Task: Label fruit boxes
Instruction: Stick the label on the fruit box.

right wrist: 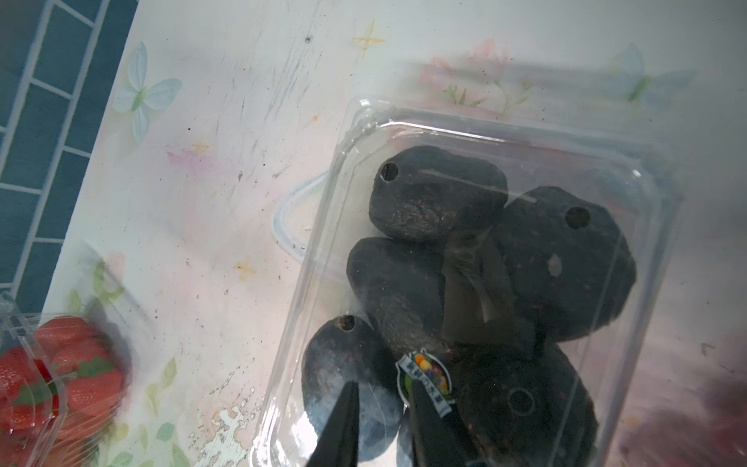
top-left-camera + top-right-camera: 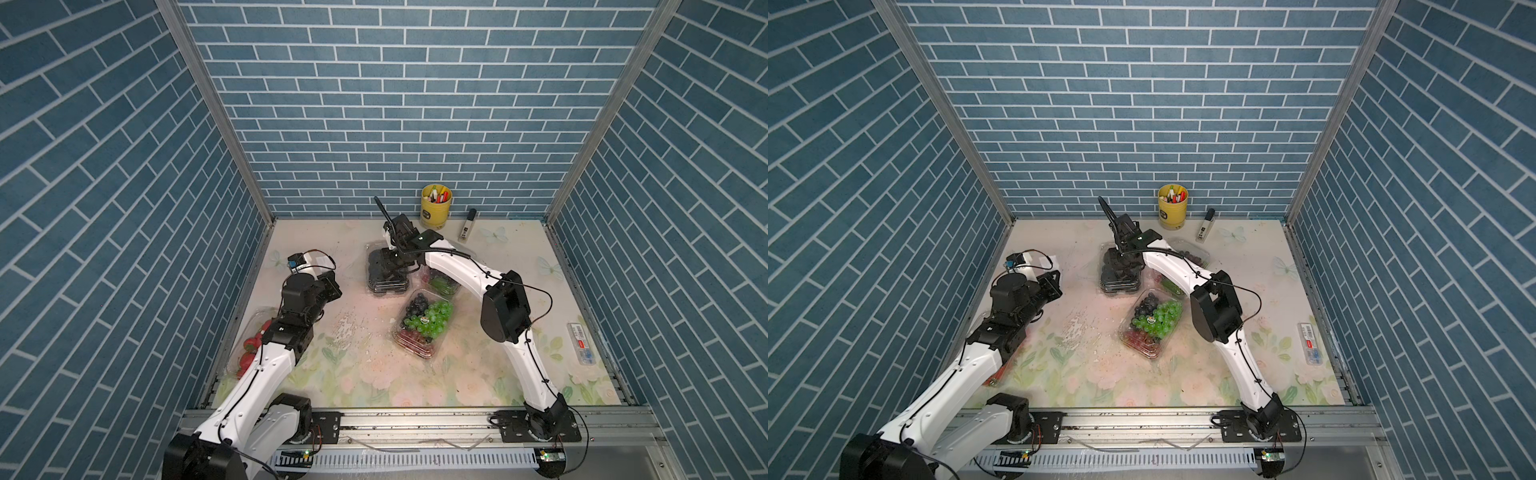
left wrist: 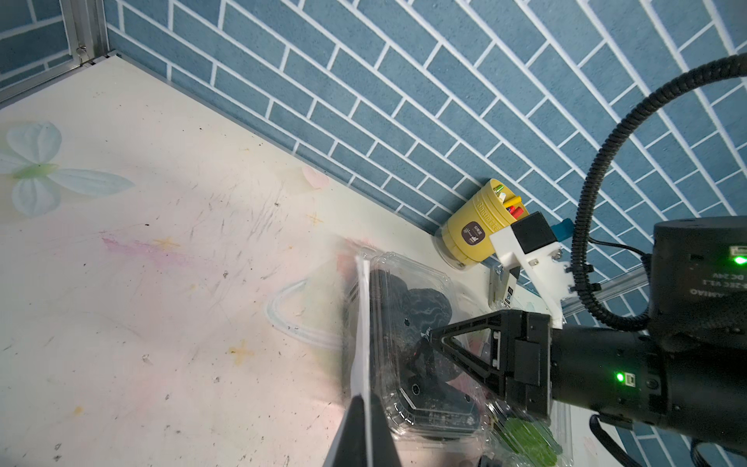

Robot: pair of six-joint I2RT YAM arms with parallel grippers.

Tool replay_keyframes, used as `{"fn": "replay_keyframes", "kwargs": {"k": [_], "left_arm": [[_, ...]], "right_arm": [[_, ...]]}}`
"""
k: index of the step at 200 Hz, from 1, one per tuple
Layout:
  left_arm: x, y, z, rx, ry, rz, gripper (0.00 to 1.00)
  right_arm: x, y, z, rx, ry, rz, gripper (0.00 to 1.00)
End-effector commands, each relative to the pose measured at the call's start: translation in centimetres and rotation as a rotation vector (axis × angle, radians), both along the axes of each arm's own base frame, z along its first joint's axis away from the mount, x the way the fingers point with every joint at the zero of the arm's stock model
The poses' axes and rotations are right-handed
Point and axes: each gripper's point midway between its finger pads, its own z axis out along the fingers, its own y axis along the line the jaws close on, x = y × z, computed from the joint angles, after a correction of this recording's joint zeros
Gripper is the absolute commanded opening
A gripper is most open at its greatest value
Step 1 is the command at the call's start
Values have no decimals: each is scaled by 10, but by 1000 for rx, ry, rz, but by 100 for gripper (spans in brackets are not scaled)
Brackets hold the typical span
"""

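Note:
The fruit box of dark avocados point(image 1: 485, 242) lies at the back middle of the table point(image 2: 490, 374), with my right gripper point(image 1: 382, 388) low over its lid. Its jaws stand a little apart, and a small coloured sticker point(image 1: 424, 372) sits at one fingertip on the lid. My left gripper point(image 3: 366, 398) is shut on a thin white sticker sheet point(image 3: 364, 323), seen edge-on, left of that box point(image 2: 386, 286). The mixed-grape box point(image 2: 424, 324) lies mid-table. Another grape box point(image 2: 1196, 257) is partly hidden under the right arm. The strawberry box point(image 2: 249, 345) is half covered by the left arm.
A yellow pen cup point(image 2: 435, 208) stands at the back wall with a small upright tube point(image 2: 467, 224) beside it. A clear flat case with labels point(image 2: 582, 343) lies near the right edge. Blue brick walls close in three sides.

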Motion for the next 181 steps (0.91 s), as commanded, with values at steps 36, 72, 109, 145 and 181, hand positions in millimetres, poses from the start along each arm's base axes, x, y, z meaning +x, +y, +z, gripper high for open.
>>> {"fn": "replay_keyframes", "kwargs": {"k": [36, 72, 109, 145, 181], "left_arm": [[-2, -1, -2, 2, -2, -4, 0], [-2, 0, -3, 2, 1, -2, 0], [-2, -1, -2, 0, -1, -6, 0], [-2, -5, 4, -11, -20, -25, 0], [-2, -16, 15, -52, -65, -86, 0]], "right_arm": [[-5, 3, -13, -5, 49, 33, 24], [-16, 9, -23, 22, 102, 43, 24], [-28, 20, -18, 57, 122, 63, 24], [-27, 14, 8, 66, 44, 57, 24], [-30, -12, 63, 111, -108, 25, 24]]}}
